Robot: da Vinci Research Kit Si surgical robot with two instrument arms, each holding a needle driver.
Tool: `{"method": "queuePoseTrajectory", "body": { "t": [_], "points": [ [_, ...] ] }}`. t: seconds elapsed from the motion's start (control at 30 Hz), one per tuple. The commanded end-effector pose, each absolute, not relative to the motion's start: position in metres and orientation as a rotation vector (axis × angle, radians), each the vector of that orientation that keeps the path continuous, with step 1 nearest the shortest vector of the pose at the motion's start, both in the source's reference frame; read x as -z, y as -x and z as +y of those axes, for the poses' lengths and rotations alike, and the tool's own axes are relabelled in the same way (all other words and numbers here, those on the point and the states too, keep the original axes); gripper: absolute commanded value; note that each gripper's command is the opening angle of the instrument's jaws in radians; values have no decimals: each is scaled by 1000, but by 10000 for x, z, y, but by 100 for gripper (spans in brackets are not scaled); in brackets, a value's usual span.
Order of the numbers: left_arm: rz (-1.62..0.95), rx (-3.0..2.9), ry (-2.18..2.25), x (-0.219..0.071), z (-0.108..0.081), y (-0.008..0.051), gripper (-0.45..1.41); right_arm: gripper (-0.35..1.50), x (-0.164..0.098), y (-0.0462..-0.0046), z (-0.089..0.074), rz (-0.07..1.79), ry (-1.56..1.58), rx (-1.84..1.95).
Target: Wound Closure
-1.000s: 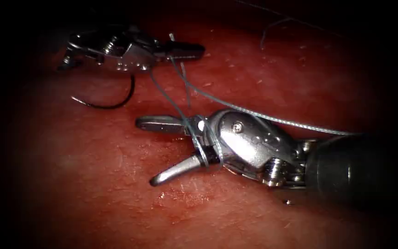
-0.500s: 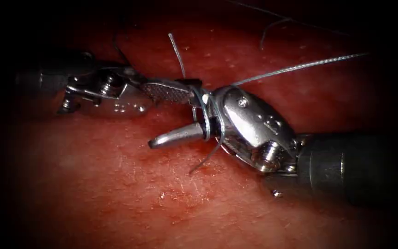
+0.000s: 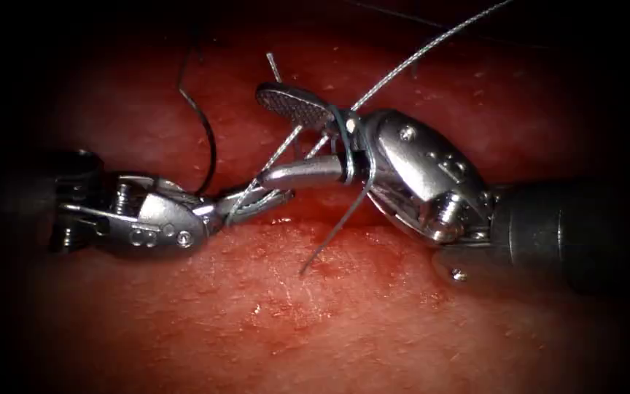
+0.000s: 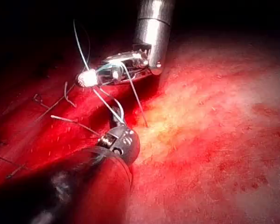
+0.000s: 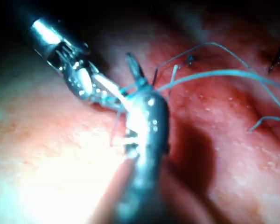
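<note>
Right claw [image 3: 293, 138] gaped with thread [image 3: 344, 146] looped round its base, left claw [image 3: 257, 198] clenched on that thread just below-left, needle [image 3: 202, 124] lay farther left, free of tissue [image 3: 329, 314].

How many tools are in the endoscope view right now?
2. The left arm's tool lies left of centre, jaws shut on the thread. The right arm's tool comes in from the right, jaws open, thread looped around them.
</note>
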State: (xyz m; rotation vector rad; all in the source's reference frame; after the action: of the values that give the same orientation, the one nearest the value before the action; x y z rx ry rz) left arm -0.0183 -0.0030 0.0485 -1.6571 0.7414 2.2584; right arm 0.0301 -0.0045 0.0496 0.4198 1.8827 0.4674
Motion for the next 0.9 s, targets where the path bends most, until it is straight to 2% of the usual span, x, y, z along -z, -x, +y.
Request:
{"method": "queuePoseTrajectory", "body": {
  "t": [0.03,0.53,0.7,0.9],
  "points": [
    [730,-2232,1660,-487,-31,189,-45,91,-500,-306,-49,1883,-422,-467],
    [826,-2175,1502,-492,-54,192,-45,93,-499,-307,-51,1852,-362,-535],
    [909,-2239,1454,-493,-54,195,-45,131,-497,-308,-48,1806,-296,-589],
    [952,-2222,1413,-492,-49,192,-45,135,-496,-302,-50,1789,-235,-641]
  ]
}}
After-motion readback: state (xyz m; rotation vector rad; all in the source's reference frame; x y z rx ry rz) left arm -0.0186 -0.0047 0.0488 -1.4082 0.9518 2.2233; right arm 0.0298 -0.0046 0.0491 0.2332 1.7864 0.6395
